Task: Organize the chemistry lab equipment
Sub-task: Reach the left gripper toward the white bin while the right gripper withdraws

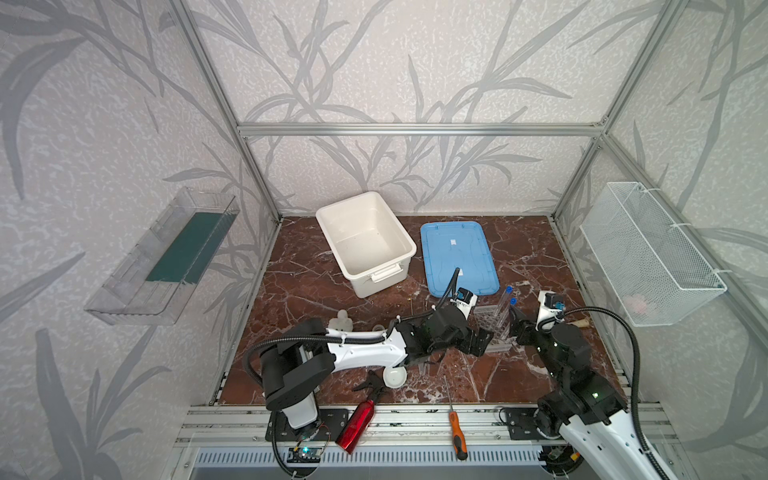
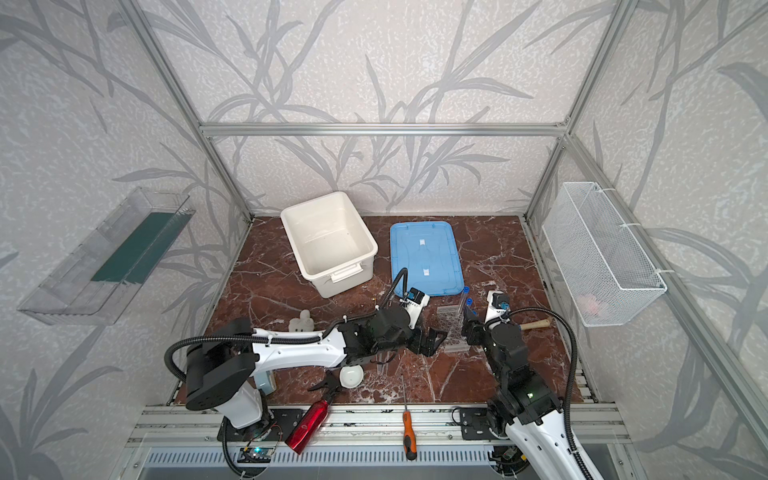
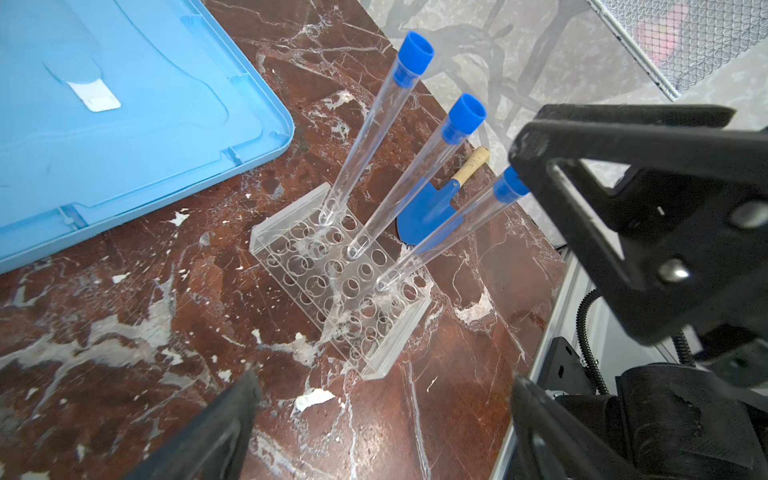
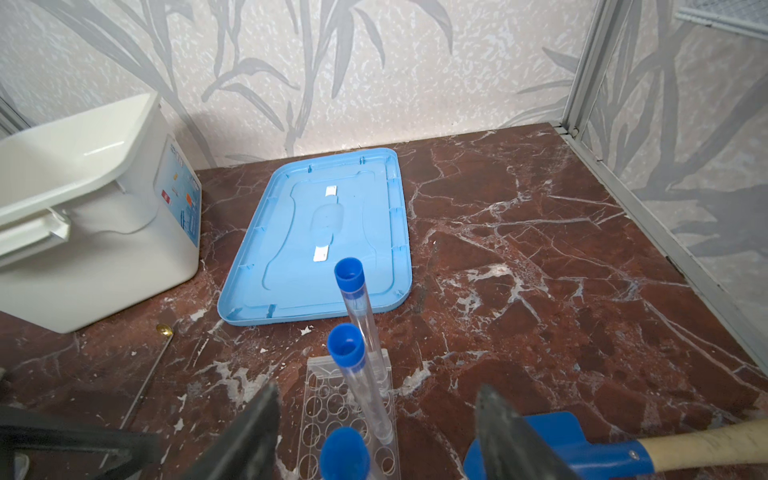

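Right end effector (image 4: 378, 390) – jaws apart, gripping nothing; left end effector (image 3: 382, 378) likewise released. Three tubes (image 3: 411, 183) standing in rack (image 3: 332, 291) – dish (image 1: 395, 376), jar (image 1: 341, 322), rod (image 4: 145, 382) loose on desk (image 1: 519, 257).

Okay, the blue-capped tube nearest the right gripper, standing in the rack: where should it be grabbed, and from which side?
Probably the clear shaft just under the blue cap, the right gripper coming level from its own side, jaws straddling it. The tube stands cap-up in the rack, so only its upper part is free.
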